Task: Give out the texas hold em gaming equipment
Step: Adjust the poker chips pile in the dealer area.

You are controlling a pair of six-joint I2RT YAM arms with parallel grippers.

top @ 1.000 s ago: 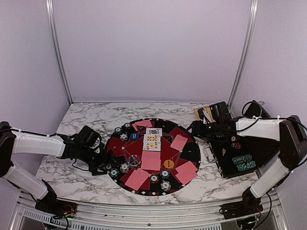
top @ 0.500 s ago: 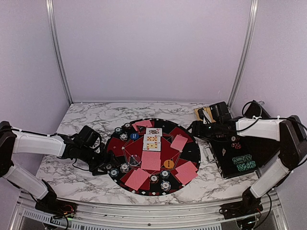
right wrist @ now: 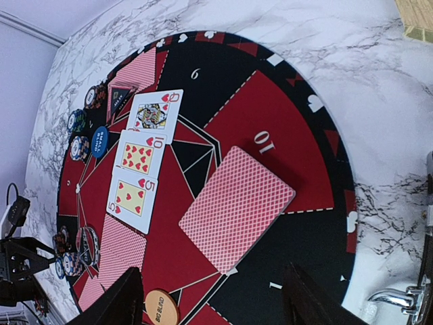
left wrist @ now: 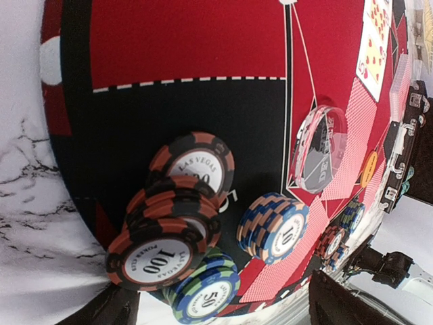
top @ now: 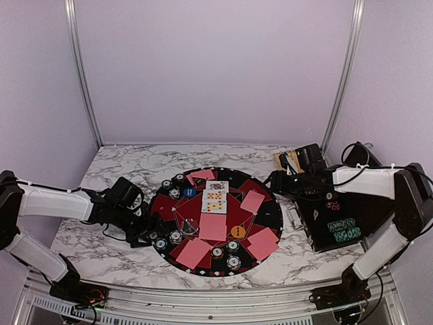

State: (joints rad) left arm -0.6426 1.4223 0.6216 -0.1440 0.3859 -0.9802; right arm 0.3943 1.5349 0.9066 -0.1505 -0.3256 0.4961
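Overhead, finding the left gripper [top: 144, 235] hanging at the left rim of the round mat [top: 270, 218], just beside poker chip stacks [top: 161, 242]. Finding the right gripper [top: 274, 181] hovering at the far-right rim, near the black case [top: 338, 227]. Seeing pink-backed cards [top: 213, 227] and 3 face-up cards [top: 214, 196] lying flat across the mat.

Through the left wrist, looking between widely parted jaws holding nothing. Risking a topple here: staggered, leaning 100 chips [left wrist: 157, 258] touching a 50 stack [left wrist: 206, 298], so possibly scattering both by closing off-centre. Noting ridged, striped disc edges, smooth printed faces, a glossy clear button [left wrist: 318, 149] and a tidier 10 stack [left wrist: 274, 227].

Through the right wrist, likewise seeing jaws spread apart and empty above a face-down card [right wrist: 237, 206]. Expecting trouble pinching it: thin, flat and slick on the smooth mat, probably sliding instead of lifting. Spotting an orange BIG BLIND button [right wrist: 161, 308] near its corner.
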